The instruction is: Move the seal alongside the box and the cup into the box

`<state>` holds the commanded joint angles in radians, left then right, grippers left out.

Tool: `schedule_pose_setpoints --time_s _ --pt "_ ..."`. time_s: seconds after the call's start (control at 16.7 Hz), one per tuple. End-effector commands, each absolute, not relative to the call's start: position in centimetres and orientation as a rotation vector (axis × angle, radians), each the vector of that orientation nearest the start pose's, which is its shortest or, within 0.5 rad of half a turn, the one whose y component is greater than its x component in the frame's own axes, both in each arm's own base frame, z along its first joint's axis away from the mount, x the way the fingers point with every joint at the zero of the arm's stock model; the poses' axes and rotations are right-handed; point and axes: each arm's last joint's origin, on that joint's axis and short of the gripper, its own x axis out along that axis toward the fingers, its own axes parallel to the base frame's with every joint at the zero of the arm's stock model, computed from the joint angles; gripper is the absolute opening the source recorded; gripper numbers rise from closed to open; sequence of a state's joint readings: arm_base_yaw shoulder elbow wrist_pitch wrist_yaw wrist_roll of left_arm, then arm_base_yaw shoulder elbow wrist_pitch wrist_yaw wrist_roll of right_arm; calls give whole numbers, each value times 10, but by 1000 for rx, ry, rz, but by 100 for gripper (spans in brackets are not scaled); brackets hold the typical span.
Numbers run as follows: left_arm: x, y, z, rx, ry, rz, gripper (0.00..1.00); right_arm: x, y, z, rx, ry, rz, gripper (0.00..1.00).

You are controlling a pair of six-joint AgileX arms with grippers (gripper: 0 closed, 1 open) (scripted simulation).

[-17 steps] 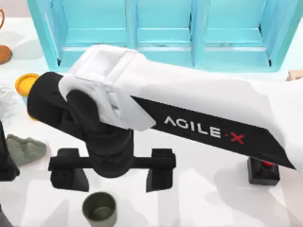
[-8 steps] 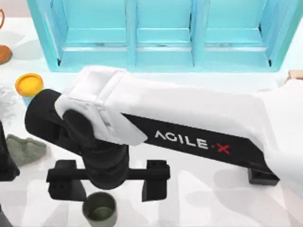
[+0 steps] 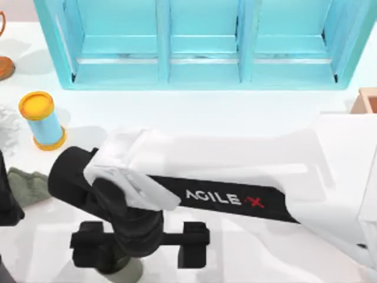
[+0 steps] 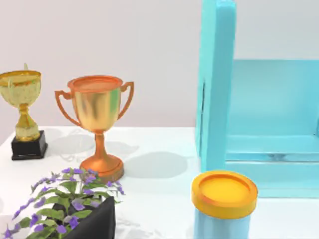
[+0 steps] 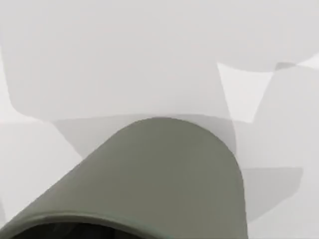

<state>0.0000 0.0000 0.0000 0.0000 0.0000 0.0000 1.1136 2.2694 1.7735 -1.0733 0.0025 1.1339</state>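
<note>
We are holding our right gripper [image 3: 141,258] wide open just above the cup [image 3: 131,272], at the table's [image 3: 235,118] front left, its fingers [image 3: 193,244] gripping nothing.

Top view: from above, looking down at the white table [image 3: 235,112], with the blue shelf [image 3: 200,44] along the far edge. Left wrist view: low and level, facing two trophies, the shelf and the yellow-topped cylinder [image 4: 224,201], also seen from above [image 3: 42,121]. Right wrist view: very close, looking down the cup [image 5: 154,179] wall.
</note>
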Motion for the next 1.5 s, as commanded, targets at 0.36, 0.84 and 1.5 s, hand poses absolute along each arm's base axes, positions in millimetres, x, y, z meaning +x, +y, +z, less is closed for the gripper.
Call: schedule_pose_setpoints --time_s 0.36,0.84,1.5 --pt "106 -1 160 0 0 0 100 190 397 139 9 1571 -6 70" --pt "106 -1 160 0 0 0 100 190 397 139 9 1571 -6 10" --pt "106 -1 160 0 0 0 100 191 395 140 11 1571 -9 0"
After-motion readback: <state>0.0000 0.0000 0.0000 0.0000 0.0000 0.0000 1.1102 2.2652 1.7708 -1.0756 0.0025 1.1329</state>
